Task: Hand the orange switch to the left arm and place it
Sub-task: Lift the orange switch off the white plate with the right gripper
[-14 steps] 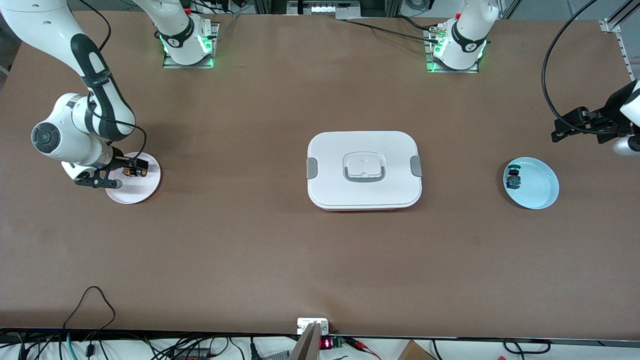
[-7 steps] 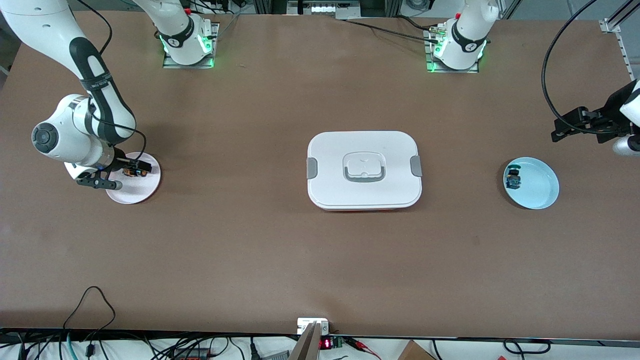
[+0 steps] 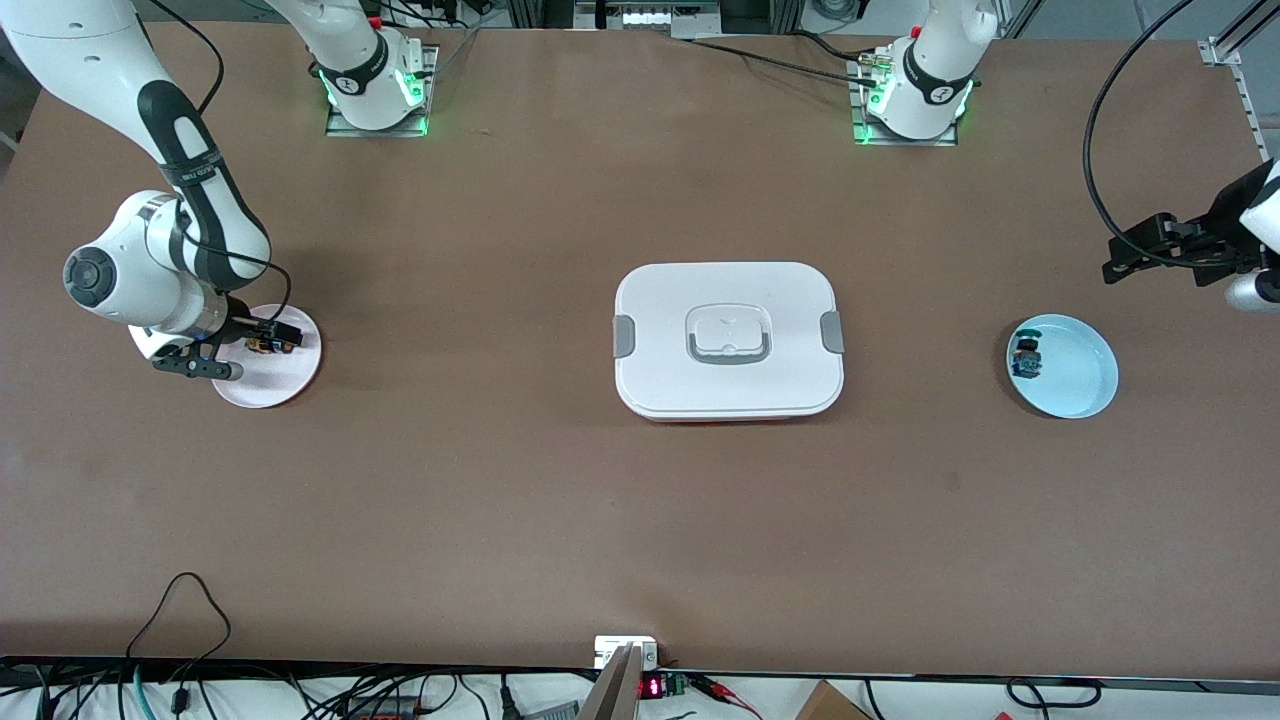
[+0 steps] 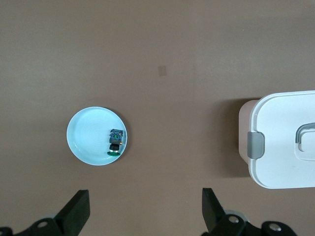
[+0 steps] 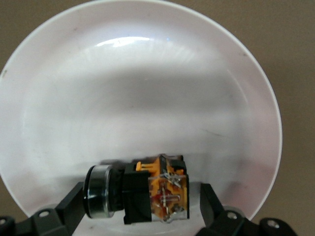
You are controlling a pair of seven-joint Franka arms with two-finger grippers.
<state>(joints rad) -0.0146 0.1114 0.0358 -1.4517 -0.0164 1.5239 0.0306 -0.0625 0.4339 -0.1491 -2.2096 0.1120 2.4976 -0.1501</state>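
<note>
The orange switch (image 3: 266,345) lies on its side on a small pinkish-white plate (image 3: 278,386) at the right arm's end of the table. My right gripper (image 3: 259,349) is down on that plate and open. Its fingers straddle the switch (image 5: 147,191), one by the cap, the other with a small gap from the orange body. The white box (image 3: 728,340) sits at the table's middle. My left gripper (image 3: 1128,255) is open and empty, held in the air at the left arm's end of the table.
A light blue plate (image 3: 1075,380) holding a blue-green switch (image 3: 1026,357) sits between the box and the left arm's end of the table. The left wrist view shows that plate (image 4: 86,140), that switch (image 4: 115,141) and one end of the box (image 4: 283,142).
My right gripper has sunk a little lower onto the plate around the orange switch. The left arm has not moved.
</note>
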